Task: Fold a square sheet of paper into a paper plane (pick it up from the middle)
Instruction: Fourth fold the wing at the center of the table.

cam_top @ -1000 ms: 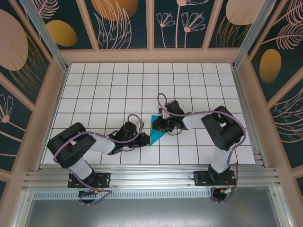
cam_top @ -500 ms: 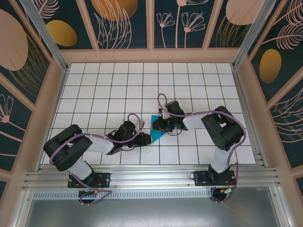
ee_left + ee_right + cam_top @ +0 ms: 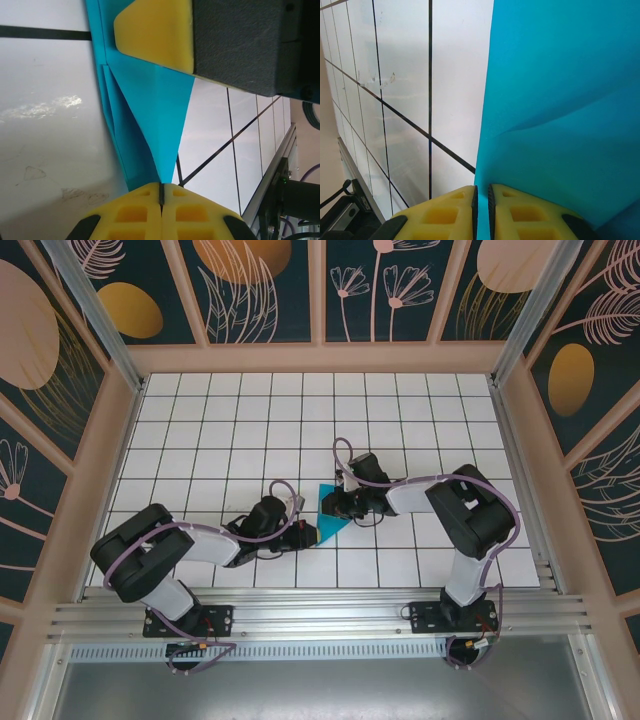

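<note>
The left arm's upper links now sit further left than a second ago. The left gripper [image 3: 305, 533] is clamped again on the near pointed tip of the square sheet of paper [image 3: 328, 518]. The sheet is folded to a narrow wedge and has not shifted between the two grippers. The right gripper [image 3: 333, 506] stays part open on the sheet's far edge. This suggests a re-grip before the next crease. From above, both grippers cover much of the sheet. The layer count, and whether the sheet rests on the table [image 3: 250, 420], cannot be determined.

Checked every view, found no text, labels, brands or numbers to read, not on the folded teal paper [image 3: 331, 515], the table [image 3: 200, 440] or the floral wall panels [image 3: 250, 280].
</note>
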Available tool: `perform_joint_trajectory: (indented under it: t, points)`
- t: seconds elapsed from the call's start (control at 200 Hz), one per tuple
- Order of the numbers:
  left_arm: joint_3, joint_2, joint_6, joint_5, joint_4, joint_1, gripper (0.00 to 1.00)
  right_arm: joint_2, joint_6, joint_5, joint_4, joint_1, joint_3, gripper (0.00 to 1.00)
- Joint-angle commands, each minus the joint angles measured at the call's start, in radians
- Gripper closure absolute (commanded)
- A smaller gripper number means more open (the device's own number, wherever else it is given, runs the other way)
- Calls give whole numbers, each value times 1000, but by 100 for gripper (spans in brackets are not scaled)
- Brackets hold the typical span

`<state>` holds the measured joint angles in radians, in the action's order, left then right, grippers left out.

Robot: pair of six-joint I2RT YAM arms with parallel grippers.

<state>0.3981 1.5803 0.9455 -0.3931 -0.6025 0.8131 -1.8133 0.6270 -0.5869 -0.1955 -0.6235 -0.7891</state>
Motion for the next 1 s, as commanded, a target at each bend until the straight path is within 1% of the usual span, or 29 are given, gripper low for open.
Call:
perform_joint_trajectory:
  t: [0.0, 0.23, 0.33, 0.445, 0.555, 0.61, 0.656, 0.731, 0.781, 0.861, 0.936, 0.991]
  points:
    - [-8, 40, -16, -48, 20, -3, 96, -34, -24, 110, 74, -2, 42, 83]
    - [-13, 76, -15, -77, 19, -1, 96, -33, -27, 124, 85, -3, 39, 83]
    - [-12, 86, -18, -111, 28, -1, 95, -34, -29, 134, 93, -7, 36, 83]
    - [-7, 98, -35, -132, 85, 1, 94, -36, -33, 145, 103, -8, 31, 83]
    - [-30, 76, -23, -118, 123, 4, 93, -37, -38, 159, 117, -11, 27, 83]
    - [-40, 55, -19, -124, 133, 3, 91, -36, -39, 163, 120, -12, 27, 83]
    - [-41, 32, -22, -119, 160, 3, 86, -37, -38, 168, 118, -11, 28, 83]
    - [-41, -12, -23, -120, 191, 4, 85, -43, -38, 173, 117, -13, 27, 84]
    - [-41, -55, -23, -113, 210, 4, 82, -49, -38, 174, 117, -13, 28, 84]
    - [-38, -136, -16, -91, 245, 4, 81, -54, -39, 177, 116, -14, 29, 84]
    - [-34, -226, -17, -28, 319, 4, 77, -56, -39, 180, 117, -16, 33, 84]
    - [-33, -304, -5, 35, 358, 4, 76, -55, -38, 180, 113, -15, 37, 84]
